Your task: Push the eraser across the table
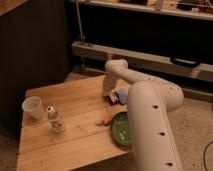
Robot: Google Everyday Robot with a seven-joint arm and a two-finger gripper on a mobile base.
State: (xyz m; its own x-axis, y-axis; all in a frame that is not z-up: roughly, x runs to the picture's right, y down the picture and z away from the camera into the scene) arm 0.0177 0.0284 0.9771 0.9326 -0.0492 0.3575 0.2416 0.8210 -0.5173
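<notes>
Gripper: the gripper [109,95] is hanging low over the far right part of the table [75,145], right next to the eraser.
Eraser: the eraser [114,99] is sitting just beside the wrist, a small whitish block with red and dark bits, mostly blocked by the arm.
Blue pad: a blue pad [121,94] is lying just to the right of it.
Nearby: a green plate [121,129] and a small orange thing [106,120] are sitting closer to the front.
Left side: a white cup [33,107] and a clear bottle [55,120] are standing well apart from it all.
</notes>
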